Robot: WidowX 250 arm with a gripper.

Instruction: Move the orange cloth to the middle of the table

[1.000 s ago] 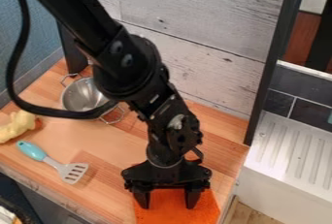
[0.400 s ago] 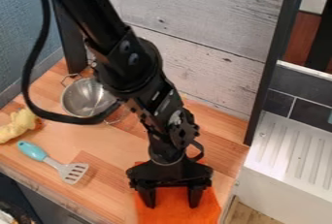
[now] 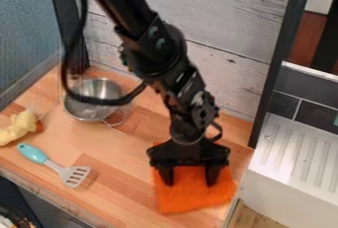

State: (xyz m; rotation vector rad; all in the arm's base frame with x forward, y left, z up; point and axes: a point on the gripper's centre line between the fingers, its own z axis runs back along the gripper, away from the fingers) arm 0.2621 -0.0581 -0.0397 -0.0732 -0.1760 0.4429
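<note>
Bowl (image 3: 104, 88), spatula (image 3: 55, 167) and yellow toy (image 3: 20, 127) lie left; orange cloth (image 3: 191, 200) runs near-far, long axis unclear, beneath the wide-spread gripper (image 3: 190, 182).

Black gripper (image 3: 190, 185) is hiding the upper part of the orange cloth (image 3: 190, 201), its jaws covering two further strips. Arm (image 3: 155, 39) is running out past the top edge, while its cable (image 3: 92, 100) is masking a band of the metal bowl (image 3: 102, 89). Left edge is cutting off the yellow toy (image 3: 20, 127); right edge is clipping the white ridged surface (image 3: 297, 148) and a teal object (image 3: 336, 120), the latter remaining too small to identify.
</note>
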